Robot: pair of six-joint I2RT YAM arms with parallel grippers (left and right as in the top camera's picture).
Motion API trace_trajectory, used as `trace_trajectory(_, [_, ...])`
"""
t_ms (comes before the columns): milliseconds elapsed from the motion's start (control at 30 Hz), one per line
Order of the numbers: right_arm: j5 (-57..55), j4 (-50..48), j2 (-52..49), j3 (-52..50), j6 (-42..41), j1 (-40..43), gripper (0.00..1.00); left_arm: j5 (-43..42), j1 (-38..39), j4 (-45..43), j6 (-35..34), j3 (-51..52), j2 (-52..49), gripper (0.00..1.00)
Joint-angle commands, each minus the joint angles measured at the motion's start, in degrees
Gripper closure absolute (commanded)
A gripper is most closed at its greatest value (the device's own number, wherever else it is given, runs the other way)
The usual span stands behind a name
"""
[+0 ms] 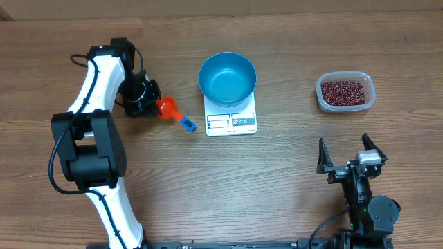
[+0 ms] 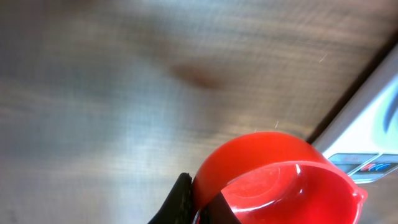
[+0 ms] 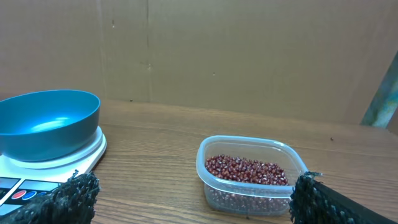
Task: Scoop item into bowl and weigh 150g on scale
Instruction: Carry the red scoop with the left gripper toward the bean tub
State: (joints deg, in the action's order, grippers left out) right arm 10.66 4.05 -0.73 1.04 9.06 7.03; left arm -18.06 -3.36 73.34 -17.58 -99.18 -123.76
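The blue bowl (image 1: 227,77) sits empty on the white scale (image 1: 232,123) at the table's middle. Left of the scale is a red scoop (image 1: 166,106) with a blue handle (image 1: 187,124). My left gripper (image 1: 147,97) is shut on the scoop's cup wall (image 2: 273,162), one finger (image 2: 180,199) outside and one inside. The cup holds nothing. The red-brown beans (image 1: 341,90) fill a clear tub (image 1: 371,84) at the far right. My right gripper (image 1: 346,151) stands open near the front edge, apart from the tub (image 3: 249,200) ahead of it.
A cardboard wall (image 3: 217,56) stands behind the table. The scale's corner (image 2: 379,137) lies close to the right of the scoop. Bare wood (image 1: 284,180) runs between the scale and my right arm.
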Motion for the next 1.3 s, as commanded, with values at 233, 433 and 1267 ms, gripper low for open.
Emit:
trace_trajectory(233, [0.0, -0.3, 0.6, -0.6, 0.0, -0.2, 0.00, -1.0, 3.3, 7.1, -14.5, -1.4, 1.7, 0.96])
trace_trajectory(433, [-0.1, -0.3, 0.6, -0.6, 0.0, -0.2, 0.00, -0.6, 8.3, 7.6, -18.1, -1.4, 2.3, 0.96])
trace_trajectory(1267, [-0.1, -0.3, 0.6, -0.6, 0.0, -0.2, 0.00, 17.2, 21.1, 4.7, -45.6, -1.4, 26.7, 0.96])
